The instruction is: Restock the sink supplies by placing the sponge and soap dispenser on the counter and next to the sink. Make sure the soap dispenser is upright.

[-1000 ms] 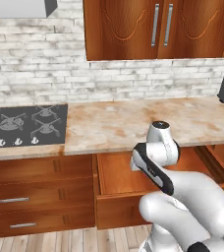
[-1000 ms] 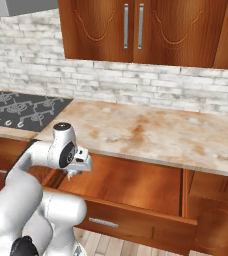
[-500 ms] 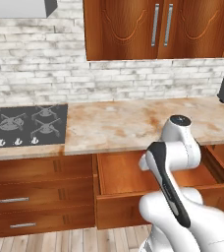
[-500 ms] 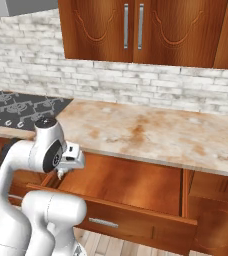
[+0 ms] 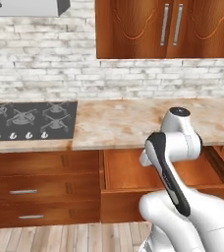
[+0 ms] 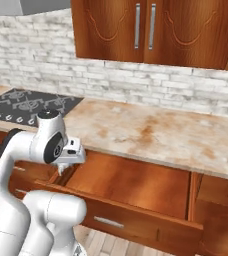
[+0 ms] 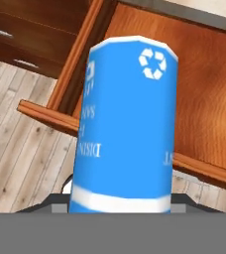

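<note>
The soap dispenser [image 7: 127, 124], a blue bottle with a white recycling mark, looms large in the hand view, and my gripper [image 7: 120, 204] is shut on its near end. The fingertips show on either side of the bottle. Behind it lie the front rail and floor of the open drawer [image 7: 204, 99]. In the right base view my hand [image 6: 72, 154] hangs over that drawer's left front corner, below the edge of the counter [image 6: 151, 132]. The same counter [image 5: 133, 123] runs across the left base view. The sponge and the sink are out of view.
A wide wooden drawer [image 6: 136, 185] stands pulled out under the counter, seen also as the open drawer [image 5: 128, 172]. A black gas hob [image 5: 25, 120] sits at the counter's left. Closed drawers [image 5: 25, 192] are below it and wall cabinets [image 6: 151, 25] above.
My arm has swung: its upper joint moved right and up in the left base view, left in the right base view. The grip on the bottle is unchanged.
</note>
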{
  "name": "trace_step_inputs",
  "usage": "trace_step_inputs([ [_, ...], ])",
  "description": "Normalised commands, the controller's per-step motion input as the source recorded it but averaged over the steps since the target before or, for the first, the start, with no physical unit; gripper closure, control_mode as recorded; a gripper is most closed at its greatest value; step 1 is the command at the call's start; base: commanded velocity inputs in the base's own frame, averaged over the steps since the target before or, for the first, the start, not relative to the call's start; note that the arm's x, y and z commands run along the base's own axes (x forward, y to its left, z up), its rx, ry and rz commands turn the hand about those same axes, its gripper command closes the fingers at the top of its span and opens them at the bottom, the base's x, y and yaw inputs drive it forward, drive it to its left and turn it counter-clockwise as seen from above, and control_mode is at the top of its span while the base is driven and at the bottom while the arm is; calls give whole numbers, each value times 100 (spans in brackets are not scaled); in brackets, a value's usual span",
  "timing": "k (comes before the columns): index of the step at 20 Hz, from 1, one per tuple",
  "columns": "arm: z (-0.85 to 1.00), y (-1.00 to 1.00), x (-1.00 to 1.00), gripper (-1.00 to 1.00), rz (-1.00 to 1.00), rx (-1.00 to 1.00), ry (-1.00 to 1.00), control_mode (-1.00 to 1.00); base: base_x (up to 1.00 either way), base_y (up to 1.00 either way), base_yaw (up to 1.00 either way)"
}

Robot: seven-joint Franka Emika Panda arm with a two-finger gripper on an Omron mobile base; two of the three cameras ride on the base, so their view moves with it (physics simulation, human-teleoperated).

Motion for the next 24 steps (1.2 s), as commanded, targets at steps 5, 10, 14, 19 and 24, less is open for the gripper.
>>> trace_step_inputs([
  [5,0,0,0,100,0,0,0,100,-40,45,70],
  [10,0,0,0,100,0,0,0,100,-3,40,85],
  [14,0,0,0,100,0,0,0,100,0,30,88],
  [19,0,0,0,100,0,0,0,100,-3,31,88],
  [24,0,0,0,100,0,0,0,100,-3,32,88],
])
